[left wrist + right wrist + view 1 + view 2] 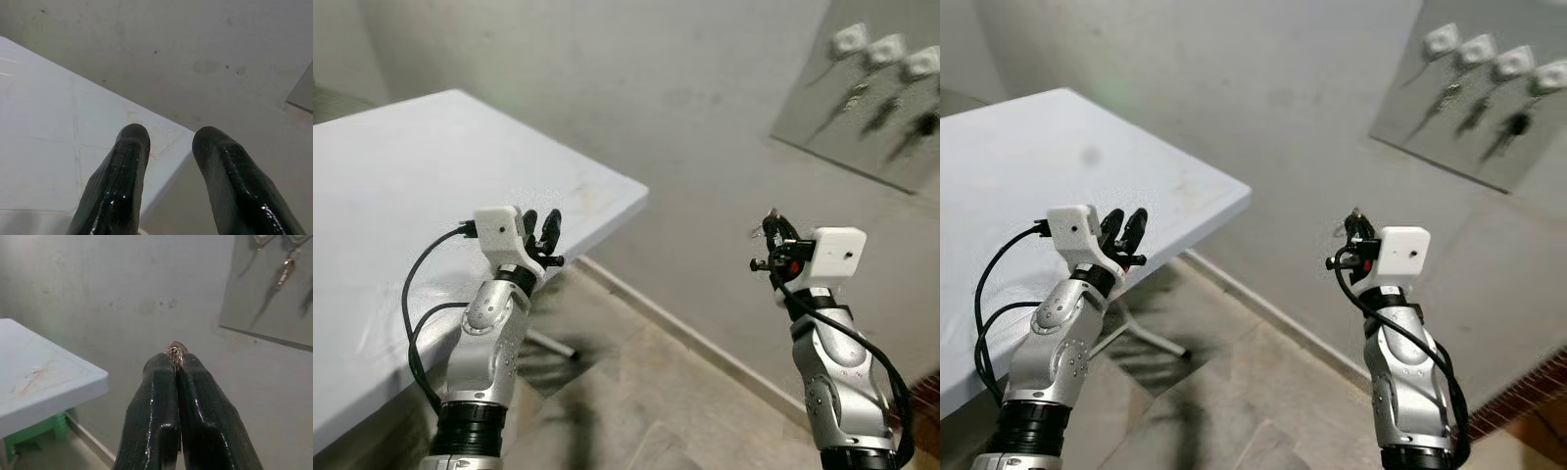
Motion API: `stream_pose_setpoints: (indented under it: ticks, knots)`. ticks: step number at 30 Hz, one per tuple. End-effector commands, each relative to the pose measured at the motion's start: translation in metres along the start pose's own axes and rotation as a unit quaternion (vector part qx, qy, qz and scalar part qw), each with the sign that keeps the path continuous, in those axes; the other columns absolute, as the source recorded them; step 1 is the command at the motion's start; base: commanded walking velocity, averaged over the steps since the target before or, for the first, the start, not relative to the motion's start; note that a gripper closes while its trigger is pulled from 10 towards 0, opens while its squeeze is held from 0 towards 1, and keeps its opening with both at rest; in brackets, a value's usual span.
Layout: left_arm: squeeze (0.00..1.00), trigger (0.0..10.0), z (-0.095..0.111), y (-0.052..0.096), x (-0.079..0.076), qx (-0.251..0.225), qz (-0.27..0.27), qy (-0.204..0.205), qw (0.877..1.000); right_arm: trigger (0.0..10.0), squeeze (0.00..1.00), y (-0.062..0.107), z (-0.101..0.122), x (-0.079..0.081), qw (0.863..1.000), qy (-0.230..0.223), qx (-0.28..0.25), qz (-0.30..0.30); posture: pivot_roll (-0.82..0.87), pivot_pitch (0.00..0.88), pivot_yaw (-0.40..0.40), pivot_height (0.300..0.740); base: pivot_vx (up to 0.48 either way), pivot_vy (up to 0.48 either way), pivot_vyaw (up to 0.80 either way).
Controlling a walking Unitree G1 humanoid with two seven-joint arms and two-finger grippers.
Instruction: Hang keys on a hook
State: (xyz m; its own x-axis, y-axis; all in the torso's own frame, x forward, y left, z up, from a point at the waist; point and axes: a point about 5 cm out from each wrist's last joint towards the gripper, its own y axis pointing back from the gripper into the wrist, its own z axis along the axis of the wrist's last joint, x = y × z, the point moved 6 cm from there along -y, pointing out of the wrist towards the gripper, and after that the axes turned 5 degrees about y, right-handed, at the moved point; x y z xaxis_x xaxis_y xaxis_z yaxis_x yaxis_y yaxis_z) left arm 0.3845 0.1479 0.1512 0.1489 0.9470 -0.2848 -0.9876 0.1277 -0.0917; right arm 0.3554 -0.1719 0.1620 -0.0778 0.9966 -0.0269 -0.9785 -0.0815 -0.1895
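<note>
Right gripper (175, 366): pinched shut on the keys (175, 351).
Hooks (1477, 51): above, ahead; lift ring over one, then release.
Left gripper (168, 144): parted, empty.

Pale greys, black and silver

The worktop (431, 176) was white with rusty stains; the fingers (161, 406) were glossy ribbed black, the key (175, 352) coppery, the wall (685, 98) grey, the arms (1400, 382) silver.
</note>
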Motion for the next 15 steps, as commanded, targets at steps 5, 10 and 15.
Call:
stream_pose_setpoints:
  ticks: [5,10,15]
  knots:
    - [0.00,10.0,-0.0011,-0.0027,-0.0021,0.006,0.000,-0.001,1.000,10.0,0.00,-0.0020,0.0048,-0.0028,1.000,0.006,-0.006,-0.003,0.13,0.000,-0.055,0.736,0.000,0.000,-0.69]
    - [0.00,10.0,-0.0022,-0.0027,-0.0046,0.007,-0.003,0.004,1.000,10.0,0.00,-0.0019,0.0041,-0.0025,1.000,0.007,-0.003,-0.001,0.13,0.000,-0.056,0.736,0.000,0.000,-0.61]
    - [0.00,10.0,-0.0028,-0.0024,-0.0043,0.008,-0.001,0.005,1.000,10.0,0.00,-0.0006,0.0040,-0.0022,1.000,-0.010,-0.005,-0.002,0.13,0.000,-0.056,0.736,0.000,0.000,-0.22]
